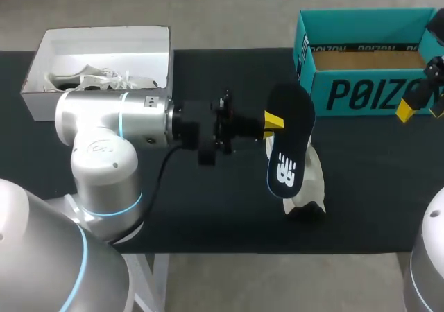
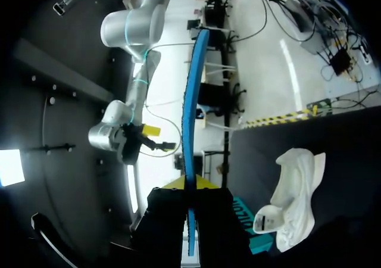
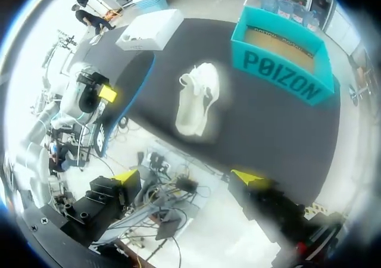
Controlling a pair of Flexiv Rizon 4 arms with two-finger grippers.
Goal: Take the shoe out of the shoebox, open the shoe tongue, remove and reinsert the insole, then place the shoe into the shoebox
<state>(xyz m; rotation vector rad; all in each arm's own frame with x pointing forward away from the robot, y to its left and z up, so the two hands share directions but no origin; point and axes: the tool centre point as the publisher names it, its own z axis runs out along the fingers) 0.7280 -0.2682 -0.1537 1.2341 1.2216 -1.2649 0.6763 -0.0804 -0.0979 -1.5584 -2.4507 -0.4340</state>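
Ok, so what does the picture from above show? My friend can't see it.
The left hand holds a black insole up near a white shoe on the black table. A white shoebox with another shoe sits far left, a teal box far right, the right hand by it.

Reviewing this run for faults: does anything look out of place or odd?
Nothing spilled or damaged. The insole is out of the white shoe, held by the left gripper, as the task expects.

Off-task items: surface and one box.
Black surface; white box at far left corner, white laced shoe inside.
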